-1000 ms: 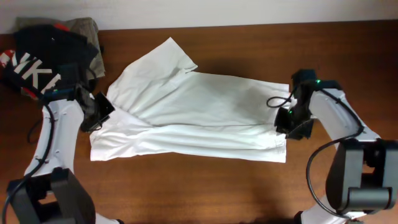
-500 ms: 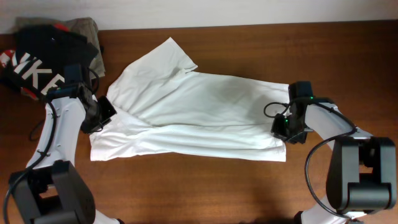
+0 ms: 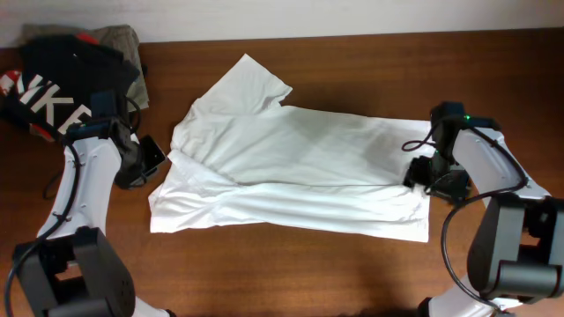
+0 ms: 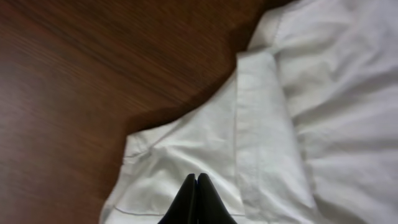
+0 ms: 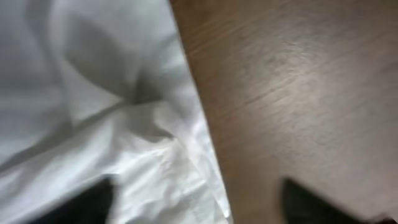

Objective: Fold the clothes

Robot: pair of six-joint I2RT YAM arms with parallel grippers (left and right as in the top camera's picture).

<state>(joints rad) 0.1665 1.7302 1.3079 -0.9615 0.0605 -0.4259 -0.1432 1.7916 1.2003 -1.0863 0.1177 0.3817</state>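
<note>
Brown wooden worktop (image 3: 308,273) overhead, carrying white thin-fabric short-sleeved T-shirt (image 3: 291,167), near side folded inward, dragged rightward within the last second. Left end effector (image 3: 148,158) just beside its left edge, right end effector (image 3: 421,173) at the hem. Left wrist: pressed together (image 4: 196,186) over T-shirt (image 4: 280,124), pinch unclear. Right wrist, blurred: newly spread wide (image 5: 199,196), hem let go; straightening seemingly done, further folding next.

- T-shirt (image 3: 291,167): thin white cloth, matt, softly creased.
- Table (image 3: 352,273): brown wood, fine grain, smooth, faint sheen.
- Black garment (image 3: 62,66): matt cloth.
</note>
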